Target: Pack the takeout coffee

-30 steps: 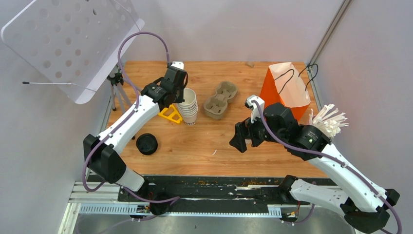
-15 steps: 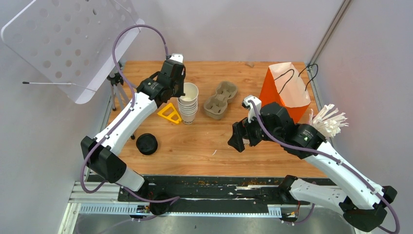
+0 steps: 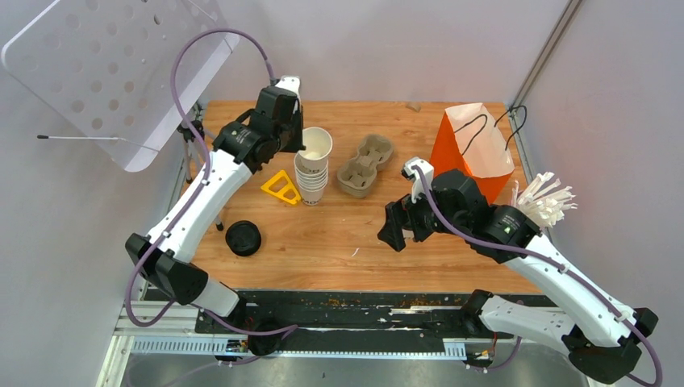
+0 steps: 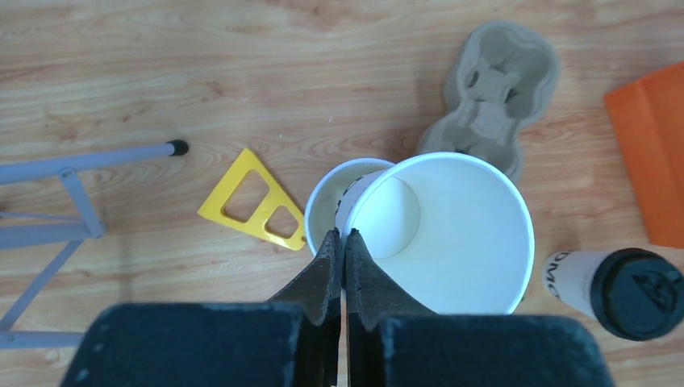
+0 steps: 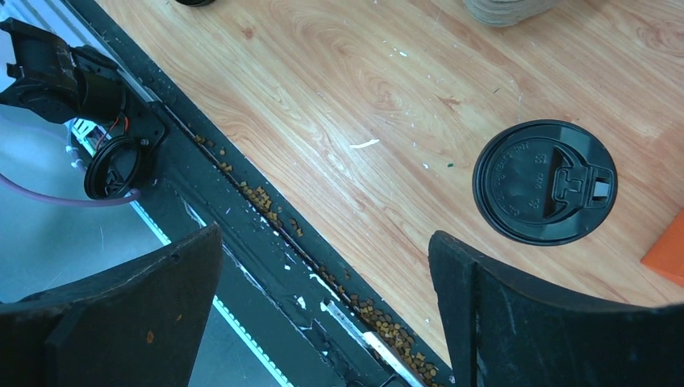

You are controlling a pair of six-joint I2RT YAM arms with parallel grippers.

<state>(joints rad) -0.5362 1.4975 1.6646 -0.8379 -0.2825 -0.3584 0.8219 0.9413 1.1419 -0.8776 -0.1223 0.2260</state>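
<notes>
The takeout coffee [image 4: 617, 288], a white cup with dark lettering under a round black sip lid, stands at 4 o'clock from the lidless cup [image 4: 452, 234]. The left gripper [image 4: 339, 250] pinches that cup's rim. The right gripper [image 5: 323, 242] hangs over the coffee, fingers spread wide.

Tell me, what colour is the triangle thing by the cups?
Yellow. The triangle shows best in the left wrist view.

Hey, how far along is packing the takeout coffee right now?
Nothing looks packed yet. The takeout coffee stands lidded on the table, outside the cardboard cup carrier and the orange paper bag. In hand: the left gripper is shut on the rim of a lidless cup above the cup stack; the right gripper is open near the coffee. Left: grasp the coffee and pack it.
</notes>
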